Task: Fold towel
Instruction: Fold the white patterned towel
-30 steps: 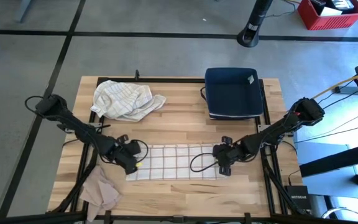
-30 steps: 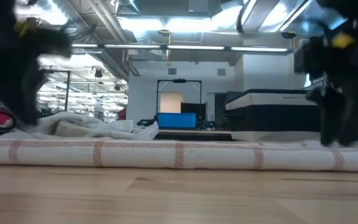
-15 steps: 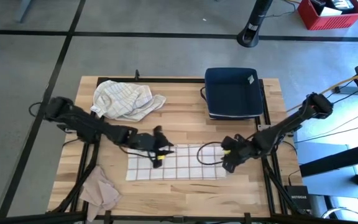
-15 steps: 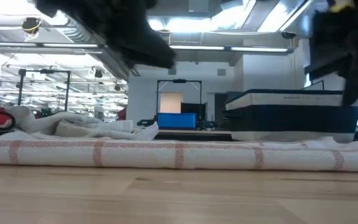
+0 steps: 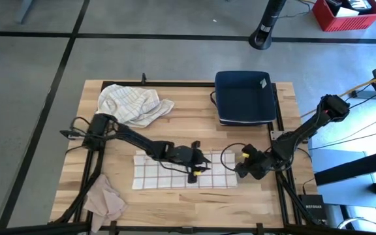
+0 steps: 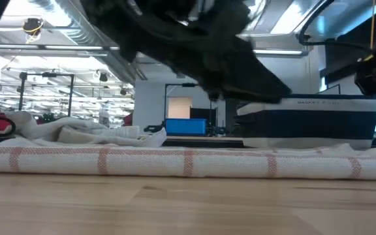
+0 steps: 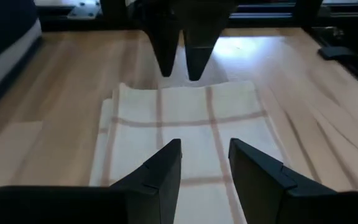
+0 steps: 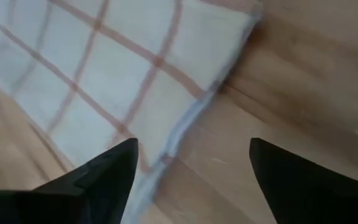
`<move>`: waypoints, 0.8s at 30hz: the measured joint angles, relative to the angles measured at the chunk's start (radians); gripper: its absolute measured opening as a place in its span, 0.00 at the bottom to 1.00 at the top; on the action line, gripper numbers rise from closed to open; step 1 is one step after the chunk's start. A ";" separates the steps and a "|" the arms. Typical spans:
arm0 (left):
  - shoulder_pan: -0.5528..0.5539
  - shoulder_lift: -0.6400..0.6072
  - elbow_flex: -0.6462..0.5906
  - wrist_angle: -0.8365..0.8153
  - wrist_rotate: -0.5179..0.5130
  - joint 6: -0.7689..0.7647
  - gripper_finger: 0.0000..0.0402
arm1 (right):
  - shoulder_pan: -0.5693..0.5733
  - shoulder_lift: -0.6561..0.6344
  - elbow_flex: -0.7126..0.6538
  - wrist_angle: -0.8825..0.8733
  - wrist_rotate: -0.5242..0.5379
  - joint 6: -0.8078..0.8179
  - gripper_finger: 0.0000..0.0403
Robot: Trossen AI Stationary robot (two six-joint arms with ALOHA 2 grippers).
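Observation:
The towel (image 5: 175, 175), white with thin red checks, lies flat on the wooden table as a long folded strip; the low view shows its near long edge (image 6: 188, 160). My left gripper (image 5: 200, 163) hovers over the strip's middle, pointing toward its right end, open with nothing between its fingers (image 7: 205, 163). My right gripper (image 5: 240, 168) stands just off the towel's right end, open wide above the towel's corner (image 8: 229, 56), with nothing between its fingers (image 8: 191, 168).
A crumpled white checked cloth (image 5: 132, 103) lies at the far left. A dark blue fabric bin (image 5: 245, 96) sits at the far right. A beige cloth (image 5: 106, 199) hangs over the near left edge. Bare wood runs along the near edge.
My left gripper has swung from the towel's left end toward the table's right, rising and turning, and now stands over the towel's middle. My right gripper has risen off the towel's right end, drawn back toward the right edge and rolled. The towel has stayed flat.

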 joint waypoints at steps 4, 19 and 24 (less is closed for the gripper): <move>0.008 0.090 0.062 -0.004 -0.002 -0.005 0.32 | 0.000 0.005 -0.036 0.112 0.005 0.024 0.74; 0.023 0.139 0.079 -0.043 -0.003 0.035 0.32 | 0.000 0.212 -0.042 0.310 0.052 0.076 0.57; 0.020 0.139 0.079 -0.054 0.001 0.050 0.32 | 0.000 0.244 -0.044 0.367 0.091 0.077 0.47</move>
